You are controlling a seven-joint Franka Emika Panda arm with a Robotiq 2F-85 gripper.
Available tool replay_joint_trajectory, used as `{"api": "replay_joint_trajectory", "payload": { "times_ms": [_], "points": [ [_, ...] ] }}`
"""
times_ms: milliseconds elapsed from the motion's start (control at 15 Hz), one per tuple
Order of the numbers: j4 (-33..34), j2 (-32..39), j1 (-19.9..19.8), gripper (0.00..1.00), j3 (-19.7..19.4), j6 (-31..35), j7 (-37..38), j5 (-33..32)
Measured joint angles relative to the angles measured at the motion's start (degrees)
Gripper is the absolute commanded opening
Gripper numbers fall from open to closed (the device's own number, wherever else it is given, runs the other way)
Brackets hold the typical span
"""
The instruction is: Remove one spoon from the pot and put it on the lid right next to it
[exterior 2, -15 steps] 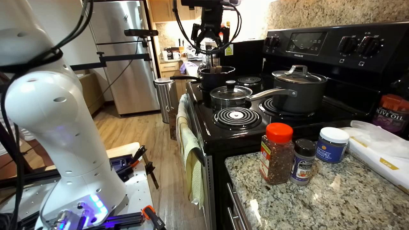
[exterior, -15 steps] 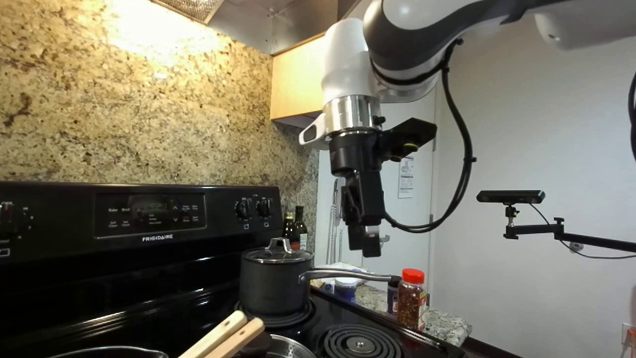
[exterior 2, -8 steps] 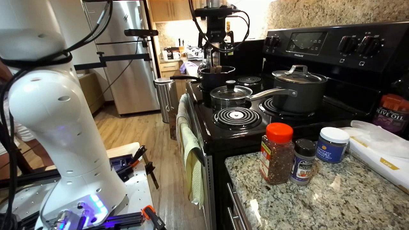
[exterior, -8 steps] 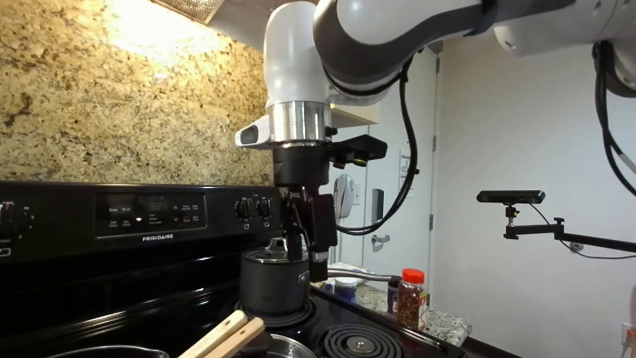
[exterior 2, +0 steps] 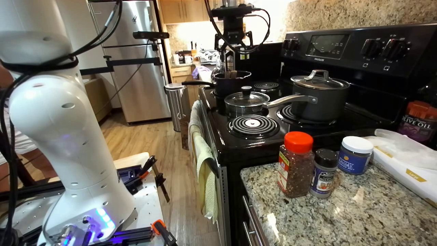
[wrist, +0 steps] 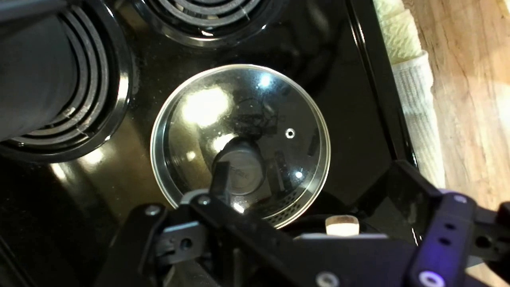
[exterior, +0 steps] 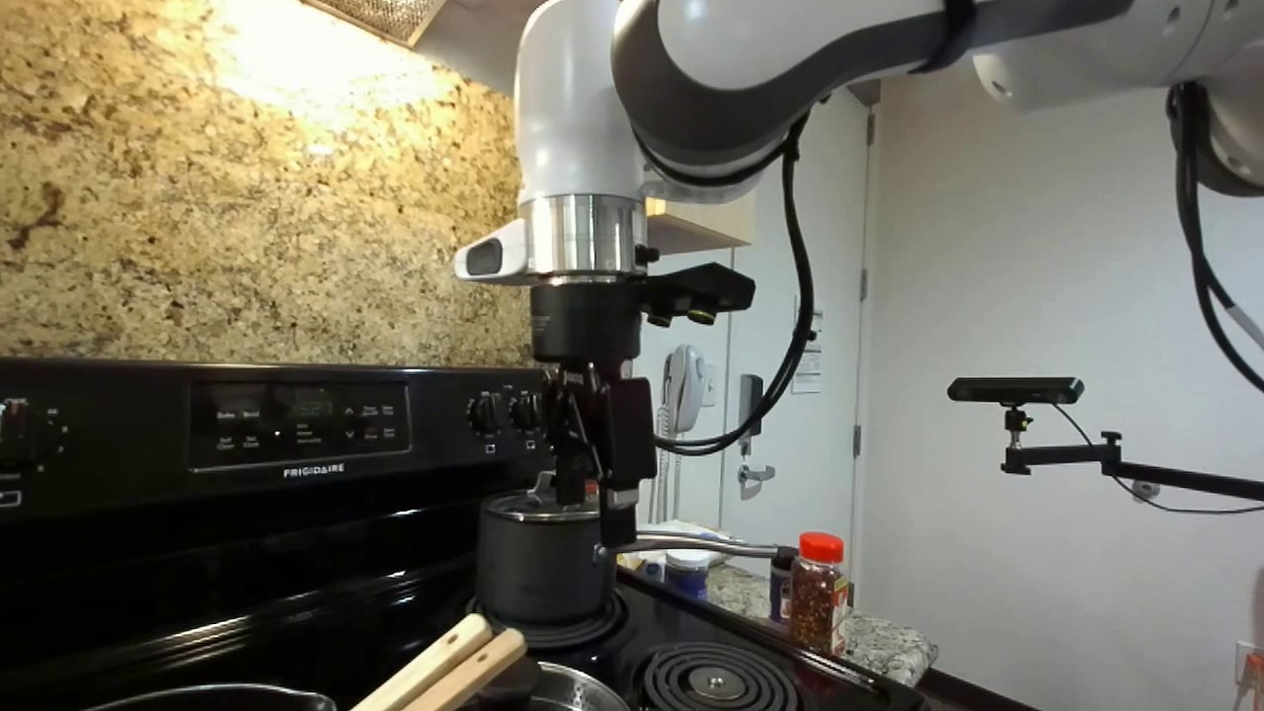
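1. While the claw (exterior: pixel 594 518) hangs with jaws apart, two wooden spoons (exterior 2: pixel 233 74) slant up from the pot (exterior 2: pixel 229 86).
2. How deep they sit is hard to tell.
3. The lid (wrist: pixel 267 115) rests just beside.

stove (exterior: pixel 296 533): frigidaire; jar (exterior 2: pixel 354 158): savory

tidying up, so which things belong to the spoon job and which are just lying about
Belong: gripper; wooden spoon (either of two); black pot; glass lid.

Lying about: lidded grey pot; red-capped shaker; black-capped bottle; white-lidded jar; towel.
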Motion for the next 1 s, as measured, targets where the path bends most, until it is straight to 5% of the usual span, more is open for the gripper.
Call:
{"api": "replay_joint_trajectory", "payload": {
  "times_ms": [933, 1000],
  "points": [
    [5.65, 9.85, 2.85, 1.0, 4.05, -1.04, -0.08, -0.8],
    [6.56, 10.58, 3.09, 0.75, 4.11, -1.82, -0.08, -1.35]
  ]
}}
